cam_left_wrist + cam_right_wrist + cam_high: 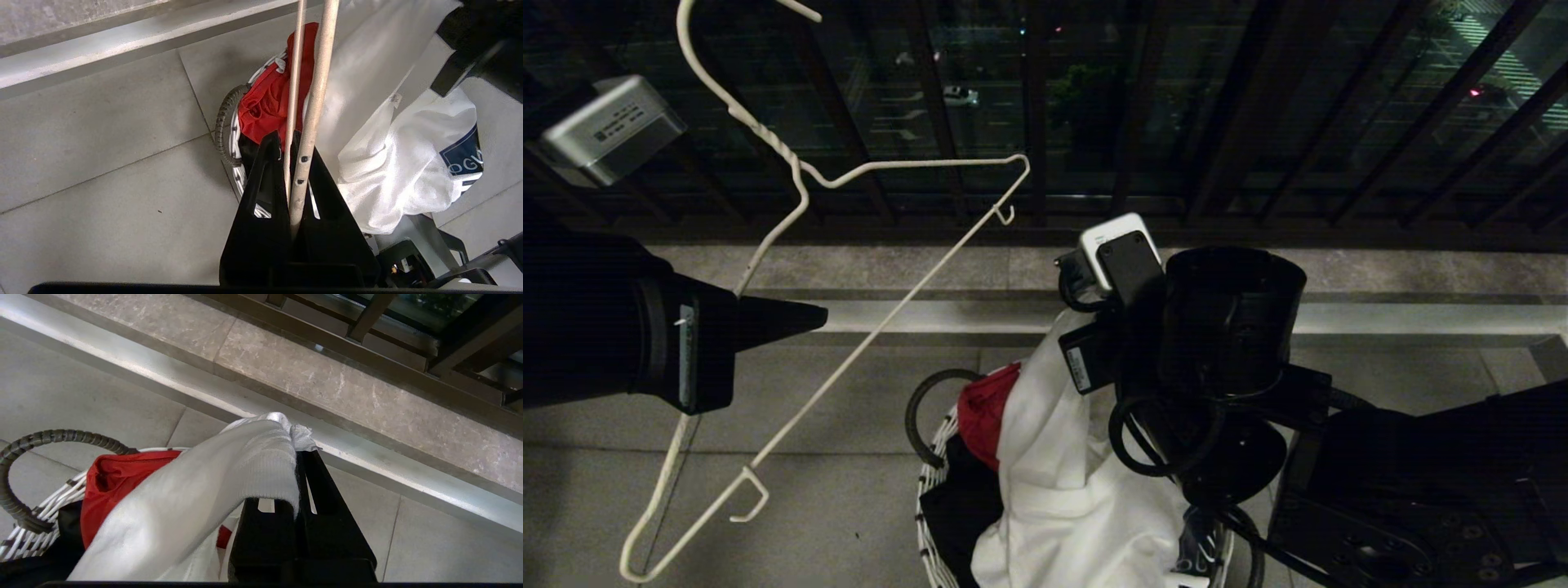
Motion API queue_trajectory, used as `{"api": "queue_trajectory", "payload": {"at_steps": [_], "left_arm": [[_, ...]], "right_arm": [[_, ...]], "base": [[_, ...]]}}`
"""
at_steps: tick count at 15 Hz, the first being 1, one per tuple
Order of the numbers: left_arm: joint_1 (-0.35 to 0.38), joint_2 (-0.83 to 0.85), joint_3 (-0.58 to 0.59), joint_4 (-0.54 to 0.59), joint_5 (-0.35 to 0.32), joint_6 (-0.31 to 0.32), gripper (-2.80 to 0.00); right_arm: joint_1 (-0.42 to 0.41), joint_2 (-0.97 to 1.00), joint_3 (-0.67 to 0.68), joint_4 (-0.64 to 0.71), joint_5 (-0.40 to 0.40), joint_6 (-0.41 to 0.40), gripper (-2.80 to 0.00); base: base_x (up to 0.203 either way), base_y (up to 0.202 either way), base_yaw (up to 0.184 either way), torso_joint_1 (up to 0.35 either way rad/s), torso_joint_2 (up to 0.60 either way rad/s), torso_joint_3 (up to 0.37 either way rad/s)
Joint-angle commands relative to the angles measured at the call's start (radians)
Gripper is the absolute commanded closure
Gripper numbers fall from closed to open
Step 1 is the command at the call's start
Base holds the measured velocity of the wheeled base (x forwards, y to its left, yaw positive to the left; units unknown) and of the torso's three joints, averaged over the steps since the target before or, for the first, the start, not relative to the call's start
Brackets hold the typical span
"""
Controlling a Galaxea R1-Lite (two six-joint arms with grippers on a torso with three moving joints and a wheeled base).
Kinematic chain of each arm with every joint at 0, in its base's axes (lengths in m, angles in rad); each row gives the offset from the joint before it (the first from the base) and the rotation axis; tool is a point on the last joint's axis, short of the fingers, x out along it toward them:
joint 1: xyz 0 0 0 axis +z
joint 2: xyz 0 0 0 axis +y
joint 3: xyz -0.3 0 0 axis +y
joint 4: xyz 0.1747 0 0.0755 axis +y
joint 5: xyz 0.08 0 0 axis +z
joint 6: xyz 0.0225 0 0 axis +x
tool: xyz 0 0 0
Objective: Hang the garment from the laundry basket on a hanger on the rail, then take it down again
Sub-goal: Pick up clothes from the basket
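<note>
I am looking at a balcony at night: grey floor tiles, a pale ledge along the far side, and behind it the dark railing with the street lights below.

On the left, my left gripper is held above the floor, its fingers pressed together on the wire of the white hanger. In the left wrist view one wire of the hanger passes between the closed fingers, so the grip looks firm. The hanger hangs tilted, its hook up toward the upper left corner and its long bar running down to the lower left.

In the middle stands the laundry basket with its dark loop handle, and in it a red cloth and something black. The white T-shirt rises out of the basket, partly lifted and partly draped over the rim.

On the right, my right gripper is clamped on an edge of the T-shirt, maybe the collar, and holds it above the basket.

I think the step in hand is taking the T-shirt out, so that it can go on the hanger. The rail is in none of the views. Next I must lift the cloth fully free of the basket, then bring hanger and neck opening together; the cloth is soft and bunched, so finding the opening will be the difficult part
</note>
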Motion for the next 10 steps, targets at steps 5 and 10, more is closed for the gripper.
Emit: {"api": "queue_trajectory", "payload": {"at_steps": [5,10], "left_arm": [[0.0,-0.014,0.002,0.002,0.001,0.005,0.0],[0.0,-0.009,0.001,0.002,0.001,0.01,0.0]], "right_arm": [[0.001,0.008,-0.001,-0.004,-0.004,-0.002,0.0],[0.0,0.015,-0.001,-0.004,-0.002,-0.002,0.0]], "base": [[0.0,0.0,0.0,0.002,0.0,0.11],[0.0,0.0,0.0,0.002,0.0,0.203]]}}
